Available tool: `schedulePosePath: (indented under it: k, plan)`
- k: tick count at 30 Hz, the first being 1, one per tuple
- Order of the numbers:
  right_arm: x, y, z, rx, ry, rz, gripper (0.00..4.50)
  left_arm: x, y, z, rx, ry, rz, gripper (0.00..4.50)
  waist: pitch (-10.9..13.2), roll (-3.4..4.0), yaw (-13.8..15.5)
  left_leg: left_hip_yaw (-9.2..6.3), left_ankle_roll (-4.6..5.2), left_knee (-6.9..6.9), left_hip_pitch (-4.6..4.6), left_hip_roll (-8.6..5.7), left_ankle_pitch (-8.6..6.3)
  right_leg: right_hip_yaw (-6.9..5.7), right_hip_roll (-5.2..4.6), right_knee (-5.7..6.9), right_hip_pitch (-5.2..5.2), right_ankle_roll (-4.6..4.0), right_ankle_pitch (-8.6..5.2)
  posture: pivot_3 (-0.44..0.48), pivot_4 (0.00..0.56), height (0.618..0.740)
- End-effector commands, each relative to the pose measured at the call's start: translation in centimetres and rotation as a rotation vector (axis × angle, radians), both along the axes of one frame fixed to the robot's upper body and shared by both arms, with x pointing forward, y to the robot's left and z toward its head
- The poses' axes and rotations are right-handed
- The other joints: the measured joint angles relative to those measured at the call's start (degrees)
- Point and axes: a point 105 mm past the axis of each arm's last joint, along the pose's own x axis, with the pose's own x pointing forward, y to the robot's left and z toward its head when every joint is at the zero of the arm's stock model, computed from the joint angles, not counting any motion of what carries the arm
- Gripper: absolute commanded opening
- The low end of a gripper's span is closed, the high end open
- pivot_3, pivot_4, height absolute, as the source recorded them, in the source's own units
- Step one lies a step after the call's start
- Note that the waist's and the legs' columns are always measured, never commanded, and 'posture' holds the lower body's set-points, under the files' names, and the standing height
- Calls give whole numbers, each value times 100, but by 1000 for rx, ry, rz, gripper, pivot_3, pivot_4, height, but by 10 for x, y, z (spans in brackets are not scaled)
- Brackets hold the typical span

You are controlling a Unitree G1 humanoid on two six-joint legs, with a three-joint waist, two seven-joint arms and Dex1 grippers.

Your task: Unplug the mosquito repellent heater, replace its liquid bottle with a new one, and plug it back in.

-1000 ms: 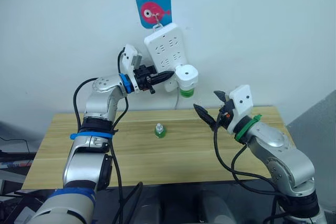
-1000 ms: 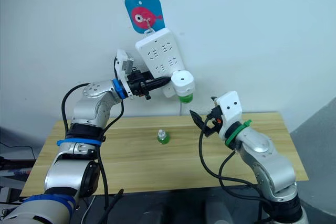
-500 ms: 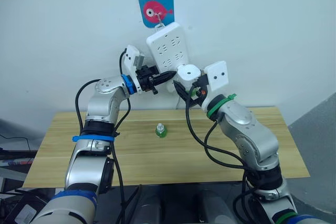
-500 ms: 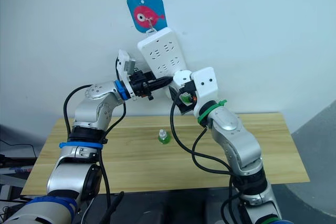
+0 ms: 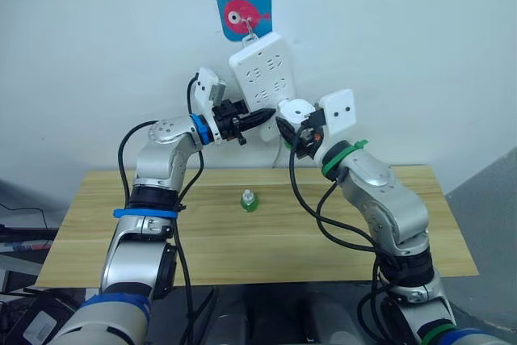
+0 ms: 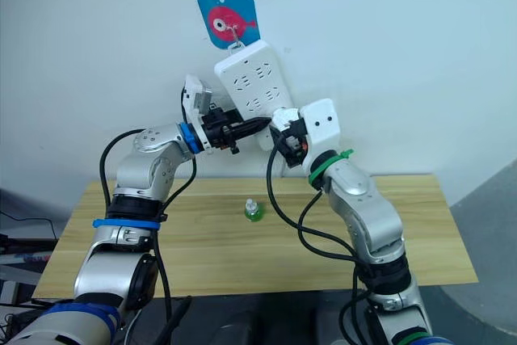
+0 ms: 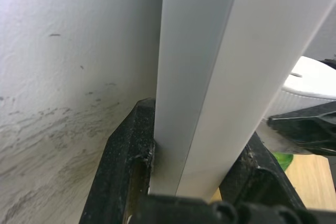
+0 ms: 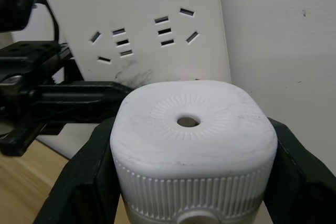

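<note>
I read no writing anywhere. My right gripper (image 8: pixel 189 182) clasps the mosquito repellent heater (image 8: pixel 191 135), plugged low on the tilted wall power strip (image 5: pixel 262 70). My left gripper (image 7: pixel 184 177) pinches that strip's edge. The new one (image 5: pixel 248 199) stands upright on the table (image 5: pixel 121 224), cap up.

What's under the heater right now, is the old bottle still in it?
A sliver of green shows just below the heater, beside the right gripper, whose fingers flank the body. The gripper and cables cover the rest, so the bottle's neck and wick cannot be seen.
</note>
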Motion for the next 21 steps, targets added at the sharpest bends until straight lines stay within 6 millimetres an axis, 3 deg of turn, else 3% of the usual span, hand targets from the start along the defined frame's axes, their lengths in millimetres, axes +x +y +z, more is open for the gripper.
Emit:
schedulePosePath:
  k: [1,8,13,18,21]
  plan:
    - [-22,-7,14,-3,-51,67,2996,10,11,8,23,-53,100,1412,0,0,-6,0,0,2,-1,-1,0,-4,-5,-1,1,0,0,-129,215,740]
    - [-29,-9,13,-15,-29,117,2996,12,20,10,10,-56,132,1412,6,9,-36,2,15,3,16,7,28,-57,-23,12,6,-4,3,-131,209,740]
    - [-23,-11,10,-7,-25,97,2996,11,37,2,-4,-32,187,3016,6,10,-46,2,7,1,16,8,35,-59,-23,19,2,-7,4,-121,200,740]
    - [-15,-18,5,8,-8,71,2996,4,72,-18,36,2,306,4385,7,12,-66,2,-12,-10,16,8,45,-59,-25,20,-4,-13,8,-112,197,740]
    - [-7,-27,-2,59,43,28,2996,-27,108,-53,86,84,397,4385,8,18,-133,-1,-14,-9,11,11,47,-66,-25,23,-9,-15,9,-100,196,740]
